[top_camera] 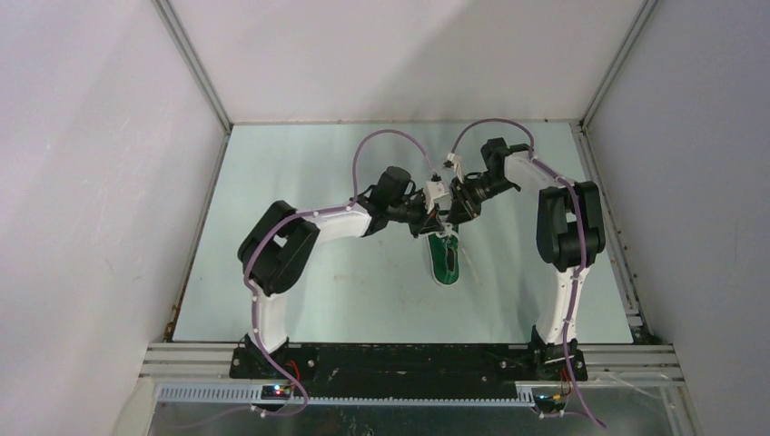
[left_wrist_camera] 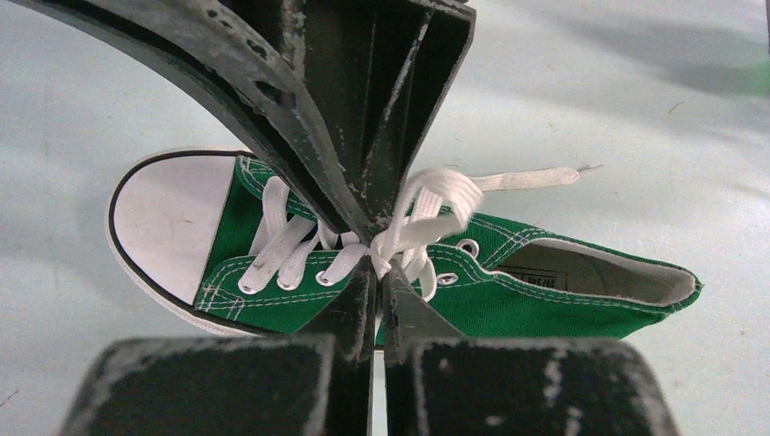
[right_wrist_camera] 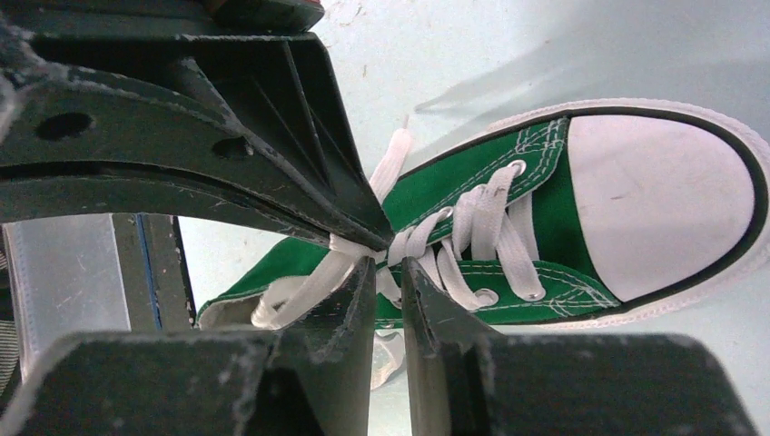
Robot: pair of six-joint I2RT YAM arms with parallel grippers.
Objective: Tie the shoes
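- The left arm [top_camera: 281, 250] rises from its base at 7 o'clock, elbow bent, with the forearm reaching toward 2 o'clock.
- The right arm [top_camera: 567, 227] rises from 5 o'clock, elbow high, and its forearm folds back toward 9 o'clock.
- The wrists meet tip to tip, just 3 o'clock of the middle of the worktop [top_camera: 318, 300].
- The left gripper [left_wrist_camera: 372, 263] has its fingers pinched together on the white lace [left_wrist_camera: 427, 195].
- The right gripper [right_wrist_camera: 389, 259] shows only a narrow slit between its fingers, with lace caught at the tips.

Pale green table [top_camera: 309, 295], white walls [top_camera: 91, 182]

Dark print [left_wrist_camera: 538, 281] on insole [left_wrist_camera: 595, 269] of sneaker [left_wrist_camera: 508, 313], possibly brand mark, too blurred; nothing legible
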